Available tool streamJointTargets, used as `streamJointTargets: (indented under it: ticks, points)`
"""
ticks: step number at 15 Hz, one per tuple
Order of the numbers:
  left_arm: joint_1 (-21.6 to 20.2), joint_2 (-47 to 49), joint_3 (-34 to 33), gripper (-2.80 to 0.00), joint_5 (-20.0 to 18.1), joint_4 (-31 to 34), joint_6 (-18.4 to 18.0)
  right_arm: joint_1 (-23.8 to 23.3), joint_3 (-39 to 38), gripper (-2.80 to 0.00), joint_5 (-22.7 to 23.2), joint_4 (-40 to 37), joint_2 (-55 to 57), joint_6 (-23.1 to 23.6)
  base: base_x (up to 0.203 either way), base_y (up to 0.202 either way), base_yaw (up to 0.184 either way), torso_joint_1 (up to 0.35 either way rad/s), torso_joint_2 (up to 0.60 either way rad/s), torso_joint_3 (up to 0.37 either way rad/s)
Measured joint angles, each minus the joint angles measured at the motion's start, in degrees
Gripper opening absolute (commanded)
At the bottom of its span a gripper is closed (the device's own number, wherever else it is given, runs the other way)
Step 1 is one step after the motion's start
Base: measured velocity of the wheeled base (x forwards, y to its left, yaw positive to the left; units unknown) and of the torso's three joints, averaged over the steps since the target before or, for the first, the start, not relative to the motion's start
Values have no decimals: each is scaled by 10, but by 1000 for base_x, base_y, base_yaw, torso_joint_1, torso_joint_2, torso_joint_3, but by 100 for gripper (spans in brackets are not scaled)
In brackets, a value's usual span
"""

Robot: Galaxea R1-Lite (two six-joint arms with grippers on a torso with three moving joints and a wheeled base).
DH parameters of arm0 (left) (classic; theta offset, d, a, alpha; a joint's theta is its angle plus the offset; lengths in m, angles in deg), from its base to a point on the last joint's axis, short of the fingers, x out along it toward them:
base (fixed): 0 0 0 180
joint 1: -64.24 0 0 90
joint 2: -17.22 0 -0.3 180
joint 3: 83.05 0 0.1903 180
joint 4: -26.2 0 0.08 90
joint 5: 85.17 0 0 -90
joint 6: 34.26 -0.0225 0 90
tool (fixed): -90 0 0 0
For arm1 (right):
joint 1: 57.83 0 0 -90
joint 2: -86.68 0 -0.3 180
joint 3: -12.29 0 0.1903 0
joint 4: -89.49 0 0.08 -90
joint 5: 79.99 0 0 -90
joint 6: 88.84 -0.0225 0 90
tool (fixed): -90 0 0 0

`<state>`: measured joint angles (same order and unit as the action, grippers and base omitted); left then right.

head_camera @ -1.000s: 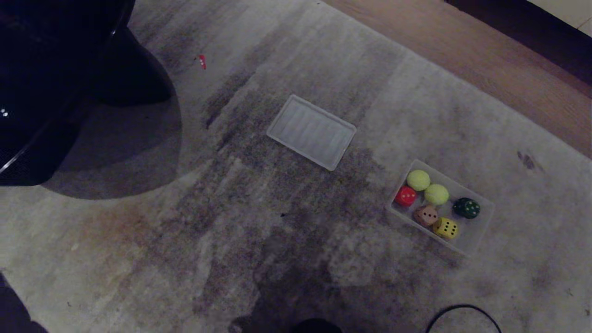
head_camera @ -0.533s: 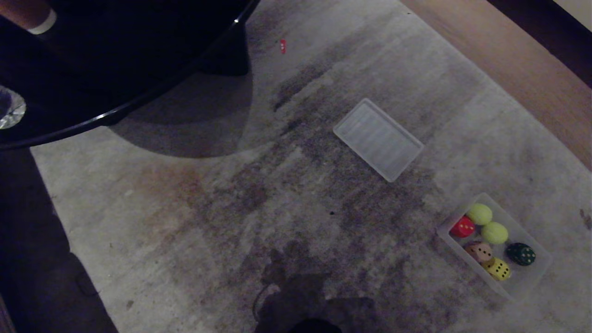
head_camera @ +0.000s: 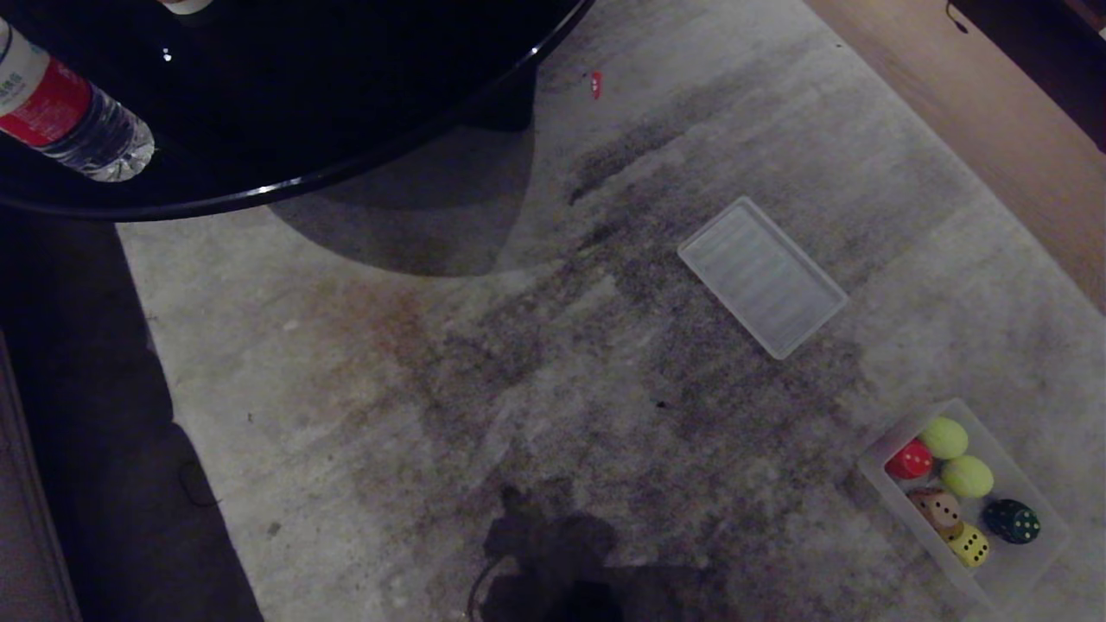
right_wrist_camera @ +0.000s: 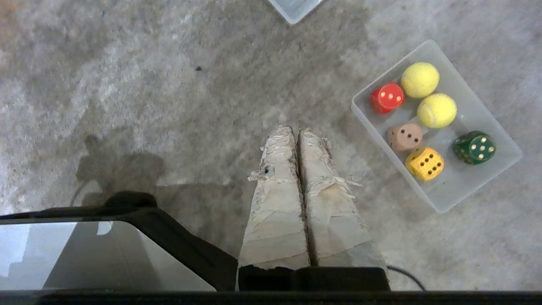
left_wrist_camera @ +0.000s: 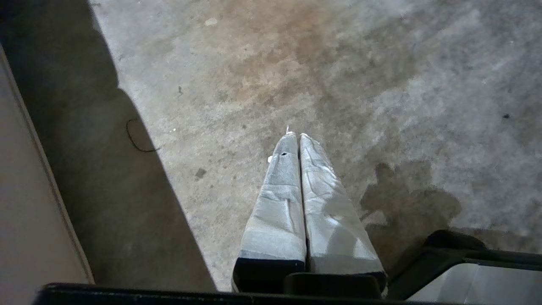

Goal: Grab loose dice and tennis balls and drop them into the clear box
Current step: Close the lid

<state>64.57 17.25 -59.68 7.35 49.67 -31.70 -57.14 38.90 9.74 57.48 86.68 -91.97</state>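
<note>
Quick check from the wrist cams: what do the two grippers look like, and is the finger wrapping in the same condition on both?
Both have two long tapering fingers on a black base. The left gripper is wrapped in smooth pale grey tape, lightly creased. The right gripper has tan, dirtier tape, frayed and peeling at the edges. A thin dark cable shows beside the right base.

A home living room, by the look of it: a large pale carpet, mottled with dark and rusty stains, covers a wooden floor showing past its far edge. A glossy black round table stands at the carpet's far-left corner, a water bottle standing on it.
</note>
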Motion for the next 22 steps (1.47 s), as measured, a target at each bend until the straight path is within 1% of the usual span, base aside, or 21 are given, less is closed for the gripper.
streamJointTargets:
  ticks: [7,9,15,22]
  points:
    - [0,0,0,-280,0,0,0,0,0,-280,0,0,0,0,180,0,-1,2,1,4]
    - [0,0,0,-280,0,-1,-2,0,0,-280,0,0,0,1,115,0,-1,1,3,3]
    - [0,0,0,-280,1,0,3,0,0,-280,0,0,0,1,0,0,0,0,0,-5]
    - [0,0,0,-280,1,-1,1,0,0,-280,0,0,0,0,0,0,0,2,5,-176]
